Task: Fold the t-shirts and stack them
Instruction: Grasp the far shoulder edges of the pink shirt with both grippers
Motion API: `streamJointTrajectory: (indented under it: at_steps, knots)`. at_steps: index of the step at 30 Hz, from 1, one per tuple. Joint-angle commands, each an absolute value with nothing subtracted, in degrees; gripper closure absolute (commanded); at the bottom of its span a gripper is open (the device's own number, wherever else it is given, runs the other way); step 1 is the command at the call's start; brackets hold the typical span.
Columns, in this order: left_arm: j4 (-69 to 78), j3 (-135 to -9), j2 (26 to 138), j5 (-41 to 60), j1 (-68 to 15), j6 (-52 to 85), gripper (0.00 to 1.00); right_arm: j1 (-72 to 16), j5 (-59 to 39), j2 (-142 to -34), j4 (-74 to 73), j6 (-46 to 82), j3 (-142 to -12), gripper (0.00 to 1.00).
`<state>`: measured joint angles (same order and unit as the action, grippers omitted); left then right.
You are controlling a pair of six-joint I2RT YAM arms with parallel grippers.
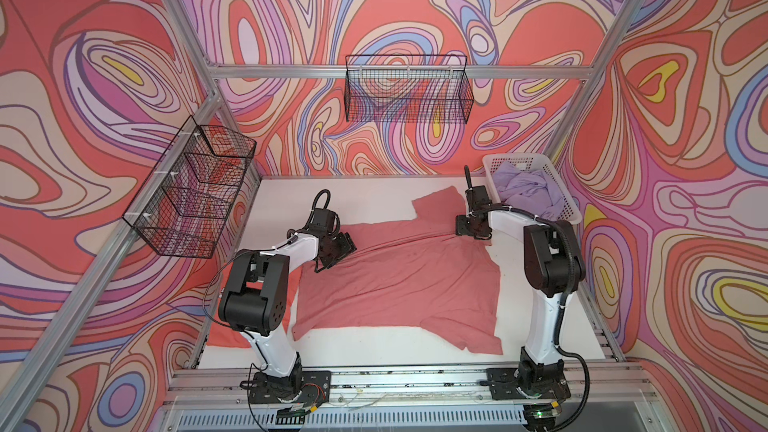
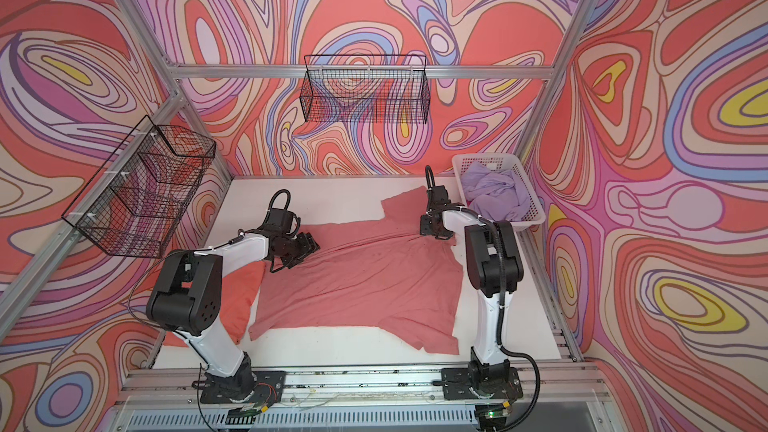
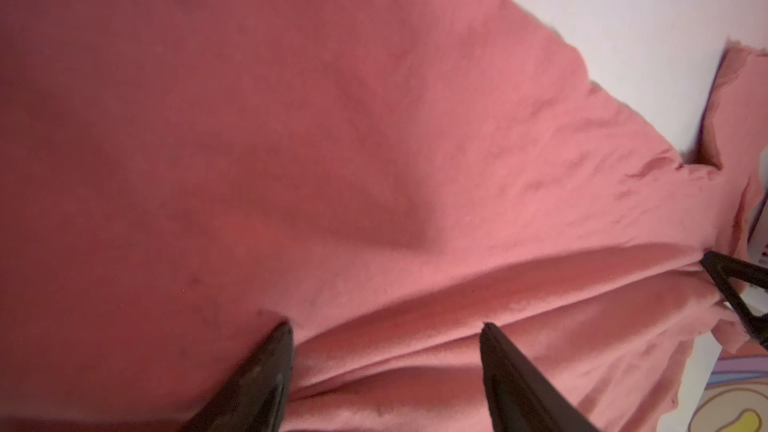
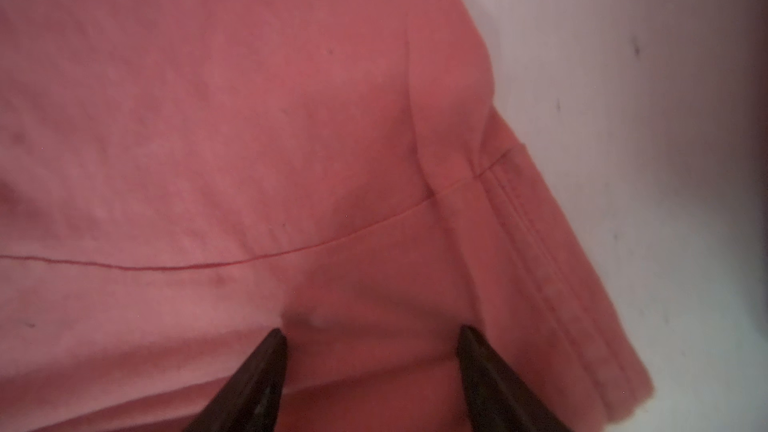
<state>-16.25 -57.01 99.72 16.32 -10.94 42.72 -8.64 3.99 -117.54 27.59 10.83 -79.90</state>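
The left gripper (image 3: 386, 328) and right gripper (image 4: 372, 332) gape empty, pink t-shirt (image 1: 399, 280) just beneath. Closing here may pinch one layer, skewing the fold.

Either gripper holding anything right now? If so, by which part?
Nothing is held. The left gripper and the right gripper both stand open, tips at the spread salmon-pink t-shirt, with no fabric pinched between them.

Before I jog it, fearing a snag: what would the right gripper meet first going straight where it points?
Most likely the pink shirt: the right gripper points down at it, jaws open, though the gap is unclear.
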Motion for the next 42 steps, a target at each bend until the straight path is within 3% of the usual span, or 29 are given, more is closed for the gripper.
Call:
streamJointTrajectory:
  at_steps: [1,9,14,24,36,42]
  knots:
    - [-23.40,-58.84,99.26,15.62,-10.94,44.32,0.26,-7.91,5.18,-115.66,33.36,12.03,-77.20,0.30]
    - [-24.51,-76.47,106.40,13.78,-10.90,40.07,0.25,-8.33,3.06,-113.43,32.75,13.93,-85.02,0.30]
    - [-22.10,-78.91,112.33,12.53,-10.90,39.29,0.25,-9.02,0.97,-117.43,31.14,13.97,-88.33,0.30]
    - [-17.87,-72.09,114.20,13.37,-10.90,41.60,0.25,-9.47,-2.46,-125.42,32.37,12.09,-90.35,0.30]
    - [-21.44,-59.02,104.79,10.68,-10.81,42.46,0.25,-10.77,-3.31,-115.78,33.10,12.35,-74.49,0.30]
    - [-23.57,-55.40,100.06,8.90,-10.46,43.02,0.24,-13.87,-4.54,-117.87,34.85,11.43,-76.00,0.30]
